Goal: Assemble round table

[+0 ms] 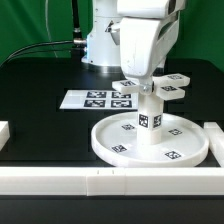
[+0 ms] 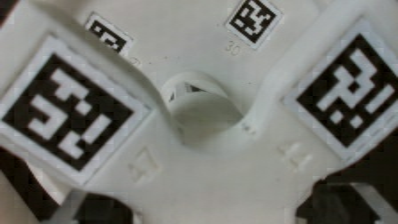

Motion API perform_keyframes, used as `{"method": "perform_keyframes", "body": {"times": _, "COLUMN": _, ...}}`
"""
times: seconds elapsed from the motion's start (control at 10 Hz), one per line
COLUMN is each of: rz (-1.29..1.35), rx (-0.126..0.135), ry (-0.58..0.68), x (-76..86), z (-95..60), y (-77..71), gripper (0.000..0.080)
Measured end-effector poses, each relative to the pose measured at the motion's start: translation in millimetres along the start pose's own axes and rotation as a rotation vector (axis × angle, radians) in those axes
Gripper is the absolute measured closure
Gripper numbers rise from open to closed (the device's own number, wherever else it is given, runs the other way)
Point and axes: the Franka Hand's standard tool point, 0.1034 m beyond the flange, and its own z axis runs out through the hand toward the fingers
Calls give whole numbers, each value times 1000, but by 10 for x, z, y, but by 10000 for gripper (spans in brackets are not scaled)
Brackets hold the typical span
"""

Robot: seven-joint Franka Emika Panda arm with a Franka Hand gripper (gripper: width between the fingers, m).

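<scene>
**Ana:** Reading from the exterior view's left, what do we have on the surface [image 1: 40,75]?

**Ben:** First the marker board [image 1: 88,98], flat and apart from the rest. Then the round disc [image 1: 150,143], rim up, lying near the front rail [image 1: 110,180]. Near its middle the short post [image 1: 149,116] stands upright, and the cross-shaped piece [image 1: 152,86] sits over the post's top with its tagged arms spread out level.

**Ana:** And the gripper [image 1: 143,78]?

**Ben:** It hangs straight down over the cross's hub. Whether the jaws are spread, pressed together or pinching the cross, I cannot tell: the arm's body hides them from outside, and the wrist view shows only dark finger shapes at the frame's edge.

**Ana:** What does the wrist view give?

**Ben:** The cross-shaped piece [image 2: 196,130] from close above: a solid hub at the bottom centre, tagged arms running off diagonally.

**Ana:** How will it handle?

**Ben:** I judge it light, stiff, smooth plastic, so likely slippery under a weak pinch. The flat arms are thin and would lever it askew; I would take it across the hub's narrow waist between arms, so it stays level and can turn on the post without tipping it.
</scene>
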Motion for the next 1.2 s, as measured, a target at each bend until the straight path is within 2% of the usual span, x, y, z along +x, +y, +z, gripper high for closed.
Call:
{"method": "perform_keyframes", "body": {"times": 0.1, "rz": 19, "rx": 0, "ry": 0, "x": -1, "z": 1, "y": 0, "gripper": 359}}
{"method": "perform_keyframes", "body": {"times": 0.5, "rz": 190, "rx": 1, "ry": 2, "x": 0, "z": 2, "y": -1, "gripper": 359}}
{"method": "perform_keyframes", "body": {"times": 0.9, "rz": 739, "rx": 41, "ry": 36, "x": -30, "z": 6, "y": 5, "gripper": 357}}
{"method": "perform_keyframes", "body": {"times": 1.1, "rz": 1005, "rx": 74, "ry": 56, "x": -15, "z": 5, "y": -2, "gripper": 357}}
{"method": "perform_keyframes", "body": {"times": 1.2, "rz": 1096, "rx": 75, "ry": 59, "x": -8, "z": 2, "y": 1, "gripper": 357}}
